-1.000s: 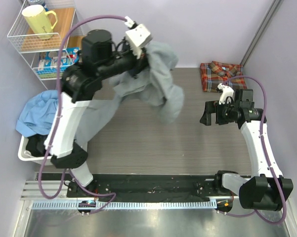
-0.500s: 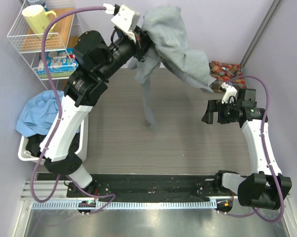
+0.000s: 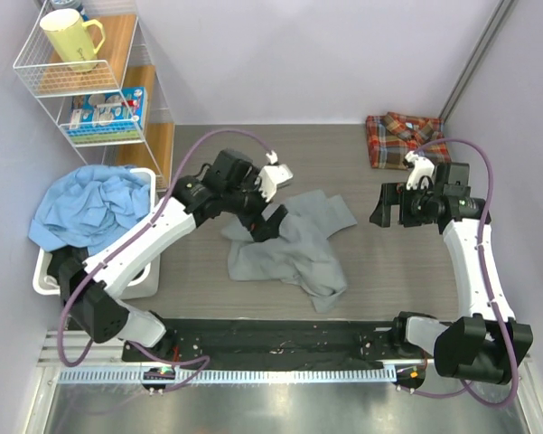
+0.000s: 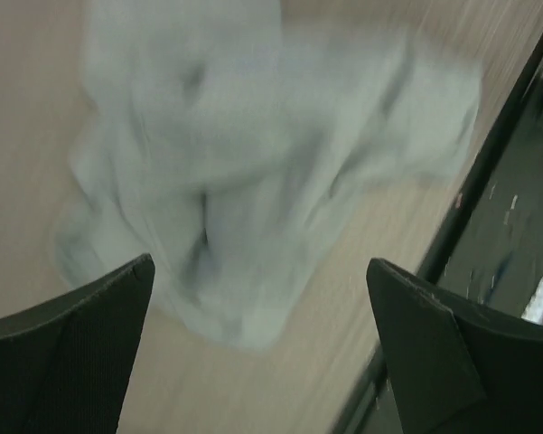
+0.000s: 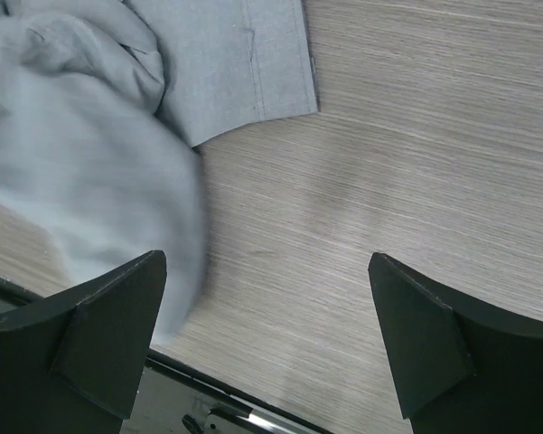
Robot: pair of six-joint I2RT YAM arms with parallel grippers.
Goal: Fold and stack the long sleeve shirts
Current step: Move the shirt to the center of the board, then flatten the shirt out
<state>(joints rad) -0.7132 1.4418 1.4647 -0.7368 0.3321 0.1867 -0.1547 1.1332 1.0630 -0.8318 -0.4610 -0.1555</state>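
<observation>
The grey long sleeve shirt (image 3: 294, 244) lies crumpled on the middle of the table, one sleeve trailing toward the near edge. Well above its left part hangs my left gripper (image 3: 266, 221), open with nothing between the fingers. In the left wrist view the shirt (image 4: 253, 172) is a blurred heap beyond the open gripper (image 4: 257, 271). The plaid shirt (image 3: 402, 137) rests folded at the back right. My right gripper (image 3: 379, 206) hovers open, right of the grey shirt. In the right wrist view the grey cloth (image 5: 90, 163) lies to the left of the open gripper (image 5: 266, 262).
A white bin (image 3: 45, 280) heaped with blue cloth (image 3: 86, 206) stands at the left. Behind it a wire shelf (image 3: 117, 127) carries a yellow mug (image 3: 68, 36) and boxes. A black mat (image 3: 271, 339) runs along the near edge.
The left arm, which held the grey shirt high in the air, has swung down and opened. The shirt has dropped to the table. The right arm has not moved.
</observation>
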